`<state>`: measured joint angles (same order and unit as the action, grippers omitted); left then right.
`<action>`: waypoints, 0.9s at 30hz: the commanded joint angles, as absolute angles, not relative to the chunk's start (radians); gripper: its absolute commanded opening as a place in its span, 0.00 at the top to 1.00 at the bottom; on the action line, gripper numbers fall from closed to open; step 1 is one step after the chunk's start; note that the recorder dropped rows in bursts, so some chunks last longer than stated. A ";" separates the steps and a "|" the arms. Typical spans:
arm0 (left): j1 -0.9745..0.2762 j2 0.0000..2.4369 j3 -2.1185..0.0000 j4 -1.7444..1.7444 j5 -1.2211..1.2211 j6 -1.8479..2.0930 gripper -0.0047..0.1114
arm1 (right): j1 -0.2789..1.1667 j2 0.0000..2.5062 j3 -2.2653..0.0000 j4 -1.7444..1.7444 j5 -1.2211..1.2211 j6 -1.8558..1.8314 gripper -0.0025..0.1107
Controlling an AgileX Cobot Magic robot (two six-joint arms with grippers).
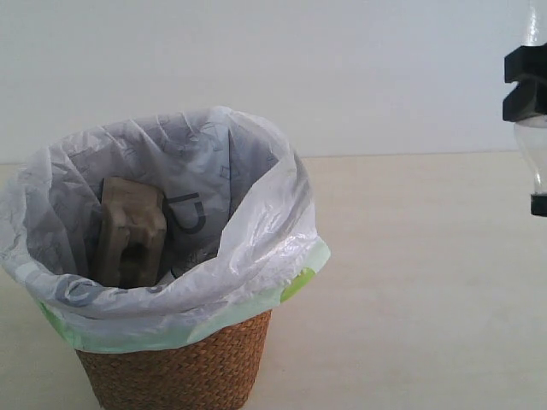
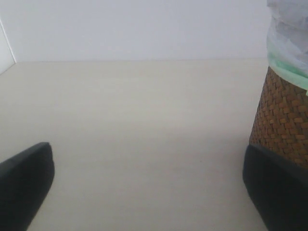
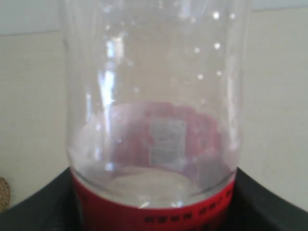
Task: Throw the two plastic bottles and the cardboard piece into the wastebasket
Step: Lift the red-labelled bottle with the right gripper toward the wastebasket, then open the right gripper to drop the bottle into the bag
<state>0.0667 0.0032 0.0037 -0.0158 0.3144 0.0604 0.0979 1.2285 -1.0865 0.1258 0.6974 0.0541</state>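
Wastebasket [image 1: 171,376] standing left on the counter [image 1: 410,299], cardboard piece [image 1: 130,231] leaning inside it, plastic bottle [image 1: 534,154] hanging cap-down far right, above the counter, within the right pincer [image 1: 524,83], left pincer [image 2: 149,187] hovering beside the wastebasket's base.

Table [image 1: 427,282]: pale cream, smooth, matte. In my exterior view it runs back to plain white wall [image 1: 342,68]. Standing on it at left of that view: wastebasket [image 1: 179,376], brown woven wicker, upright, its foot cut off by frame. White plastic bag [image 1: 256,248] with green patches folds over rim, hanging clear of tabletop. My left wrist camera: same pale surface, wicker side rising from it, foot hidden.
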 commanded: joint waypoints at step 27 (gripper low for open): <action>0.059 0.000 0.000 -0.018 0.307 0.052 0.03 | 0.474 1.488 -1.538 1.277 0.843 -0.512 0.26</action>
